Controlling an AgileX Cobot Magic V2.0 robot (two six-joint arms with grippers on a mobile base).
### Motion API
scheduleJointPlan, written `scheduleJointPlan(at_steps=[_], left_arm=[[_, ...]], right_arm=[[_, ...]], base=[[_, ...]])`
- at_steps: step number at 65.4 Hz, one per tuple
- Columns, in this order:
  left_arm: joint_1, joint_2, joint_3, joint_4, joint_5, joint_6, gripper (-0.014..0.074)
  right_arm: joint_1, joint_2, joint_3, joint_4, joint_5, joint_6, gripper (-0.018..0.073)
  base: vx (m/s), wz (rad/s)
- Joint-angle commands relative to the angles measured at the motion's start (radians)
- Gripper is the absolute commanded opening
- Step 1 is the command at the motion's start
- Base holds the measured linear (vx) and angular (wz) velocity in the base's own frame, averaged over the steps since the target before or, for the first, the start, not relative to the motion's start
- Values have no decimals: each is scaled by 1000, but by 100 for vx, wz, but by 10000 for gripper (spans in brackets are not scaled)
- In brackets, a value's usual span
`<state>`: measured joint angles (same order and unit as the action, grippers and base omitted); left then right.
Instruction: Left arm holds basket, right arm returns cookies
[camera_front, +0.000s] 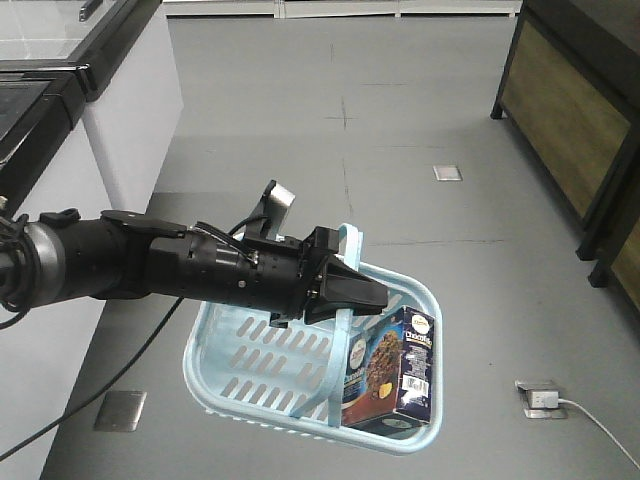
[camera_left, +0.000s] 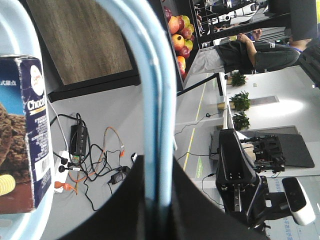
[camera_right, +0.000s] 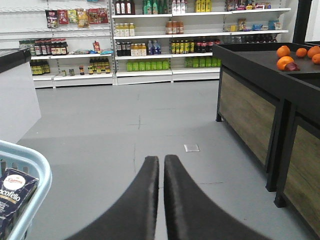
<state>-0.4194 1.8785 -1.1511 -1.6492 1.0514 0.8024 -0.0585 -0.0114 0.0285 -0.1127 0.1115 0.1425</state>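
My left gripper (camera_front: 350, 297) is shut on the flat blue strap handle (camera_front: 352, 240) of the light blue basket (camera_front: 215, 345) and holds it off the grey floor. The left wrist view shows the handle (camera_left: 150, 100) running between the black jaws (camera_left: 160, 200). The cookies carton (camera_front: 390, 375) stands upright in the basket's right end; it also shows in the left wrist view (camera_left: 25, 135). My right gripper (camera_right: 161, 159) is shut and empty, to the right of the basket rim (camera_right: 30, 160) and the carton (camera_right: 12, 195). The right arm is out of the front view.
A dark display stand with wood panels (camera_front: 570, 110) is at the right and bears oranges (camera_right: 287, 52). A white counter (camera_front: 120, 110) is at the left. A floor socket with a plug (camera_front: 540, 398) is near the basket. Stocked shelves (camera_right: 150, 45) line the far wall.
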Motion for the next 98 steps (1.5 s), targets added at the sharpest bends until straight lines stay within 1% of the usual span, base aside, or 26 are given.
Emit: scheduleJointPlan(at_steps=[1,37,98], left_arm=[[-4,-64,-28,-123,65,14,-3],[-7,-64,-28,-123,65,14,-3],[-7,-64,-28,-123,62,14,-3]], right_arm=[[0,-12,17,-12,-71,-4,-6],[0,-12,17,-12,-71,-4,-6],[0,-12,17,-12,-71,-4,-6]], base=[[0,0],[6,-1],[24,-3]])
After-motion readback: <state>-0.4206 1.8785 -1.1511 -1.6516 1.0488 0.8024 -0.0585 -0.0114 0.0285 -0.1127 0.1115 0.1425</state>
